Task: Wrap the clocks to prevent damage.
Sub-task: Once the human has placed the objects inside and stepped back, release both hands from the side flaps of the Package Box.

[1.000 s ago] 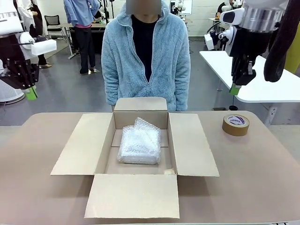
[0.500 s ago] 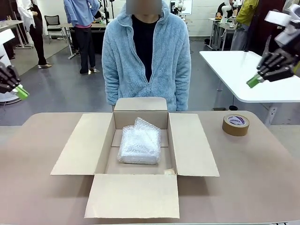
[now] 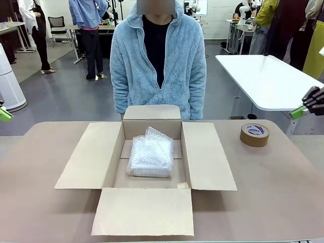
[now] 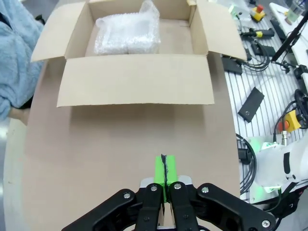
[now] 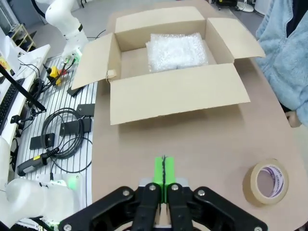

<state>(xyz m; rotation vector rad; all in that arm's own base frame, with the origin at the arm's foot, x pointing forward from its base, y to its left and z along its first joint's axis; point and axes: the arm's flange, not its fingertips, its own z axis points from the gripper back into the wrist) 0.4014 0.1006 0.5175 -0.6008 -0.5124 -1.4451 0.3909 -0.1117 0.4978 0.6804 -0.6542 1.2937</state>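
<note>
Far left of the front view, the left gripper [image 3: 4,114] is mostly cut off by the frame edge; just a green pad tip pokes in, up off the table [image 3: 283,197]. Its own wrist camera shows it better: the left gripper [image 4: 163,168] has its pads pressed flat together with nothing between them.

In the middle sits the brown carton [image 3: 208,158], all four flaps folded out. Inside is one thing, the clocks [image 3: 151,158], a blocky bundle in whitish bubble wrap lying on the carton floor, a bit left of centre. The wrap hides the clocks, so I can't tell how many there are or how they're lying. A person in a blue fleece [image 3: 158,66] stands right behind the carton.

Further right, a brown tape roll [image 3: 254,134] lies flat on the table, well apart from the carton. At the right edge the right gripper [image 3: 299,112] is also partly cropped, and it's pinched closed on nothing too.
</note>
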